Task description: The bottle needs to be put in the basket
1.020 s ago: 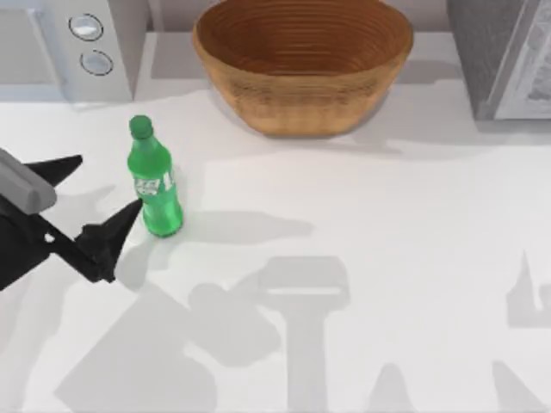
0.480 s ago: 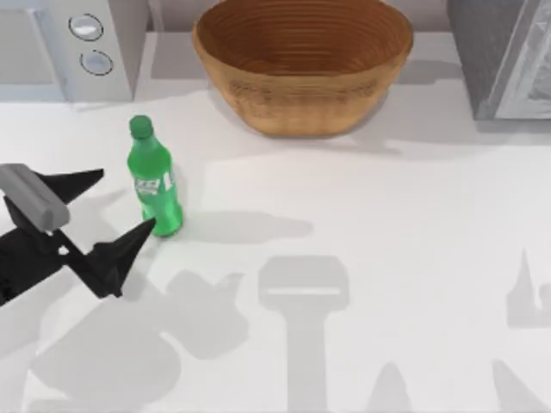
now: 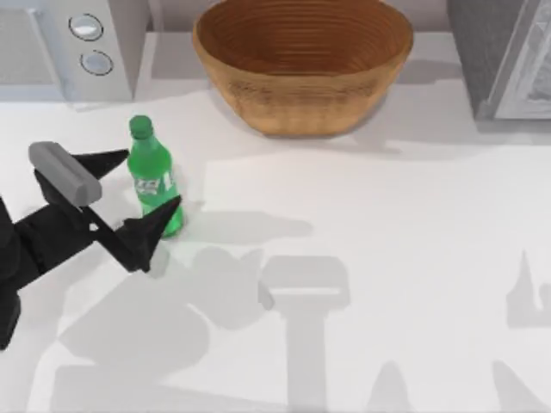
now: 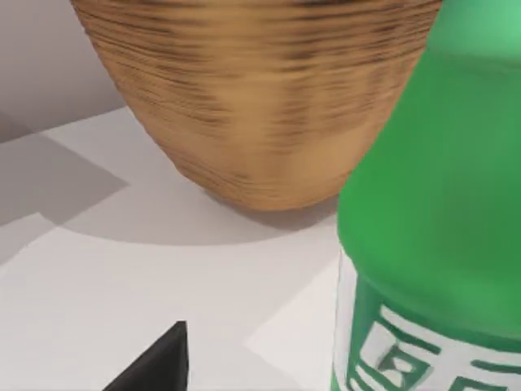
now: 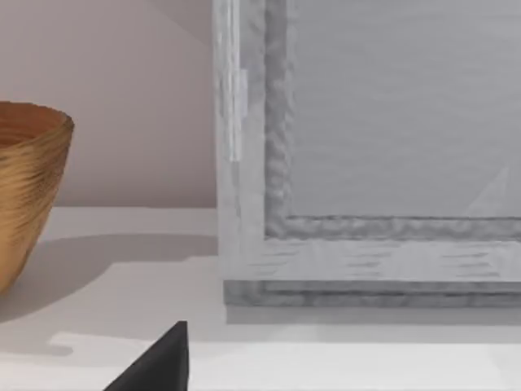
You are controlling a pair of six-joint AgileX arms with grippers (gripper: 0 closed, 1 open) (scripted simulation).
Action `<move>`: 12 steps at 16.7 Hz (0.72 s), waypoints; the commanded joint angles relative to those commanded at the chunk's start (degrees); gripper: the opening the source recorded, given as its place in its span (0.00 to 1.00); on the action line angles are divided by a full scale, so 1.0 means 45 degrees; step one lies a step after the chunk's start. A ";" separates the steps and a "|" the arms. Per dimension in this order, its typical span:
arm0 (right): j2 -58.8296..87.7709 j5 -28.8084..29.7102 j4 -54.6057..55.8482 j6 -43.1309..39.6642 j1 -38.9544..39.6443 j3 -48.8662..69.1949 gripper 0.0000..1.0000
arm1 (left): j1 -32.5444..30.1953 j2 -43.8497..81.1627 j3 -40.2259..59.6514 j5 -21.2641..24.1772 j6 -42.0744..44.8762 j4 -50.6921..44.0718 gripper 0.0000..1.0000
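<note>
Fingers [image 3: 168, 211] of your left gripper [image 3: 139, 188] are standing wide apart, one on each side of the small bright green plastic soda bottle [image 3: 154, 179], holding nothing yet. That bottle is standing upright on the white worktop [image 3: 387, 258], toward its left side, well short of the large round tan wicker basket [image 3: 301, 64] at the back. You are probably dealing with a light, smooth, slightly yielding body, so close on the labelled waist rather than the narrow neck, and squeeze gently. Between bottle and basket the worktop is lying open; a grey box with two round dials [image 3: 86, 43] is sitting at the back left, so you are likely needing to lift above the basket's rim. Your right arm is waiting near a grey cabinet [image 5: 374, 163].
</note>
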 joint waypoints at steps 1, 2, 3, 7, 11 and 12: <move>0.0000 0.0000 0.0000 0.0000 0.0000 0.0000 1.00 | -0.0320 0.0182 0.0360 -0.0313 -0.0072 -0.0126 1.00; 0.0000 0.0000 0.0000 0.0000 0.0000 0.0000 1.00 | -0.0604 0.0344 0.0681 -0.0592 -0.0134 -0.0237 1.00; 0.0000 0.0000 0.0000 0.0000 0.0000 0.0000 1.00 | -0.0832 0.0473 0.0936 -0.0815 -0.0183 -0.0327 1.00; 0.0000 0.0000 0.0000 0.0000 0.0000 0.0000 1.00 | -0.1023 0.0582 0.1149 -0.1001 -0.0223 -0.0402 1.00; 0.0000 0.0000 0.0000 0.0000 0.0000 0.0000 1.00 | -0.1023 0.0582 0.1149 -0.1001 -0.0223 -0.0402 0.77; 0.0000 0.0000 0.0000 0.0000 0.0000 0.0000 1.00 | -0.1023 0.0582 0.1149 -0.1001 -0.0223 -0.0402 0.70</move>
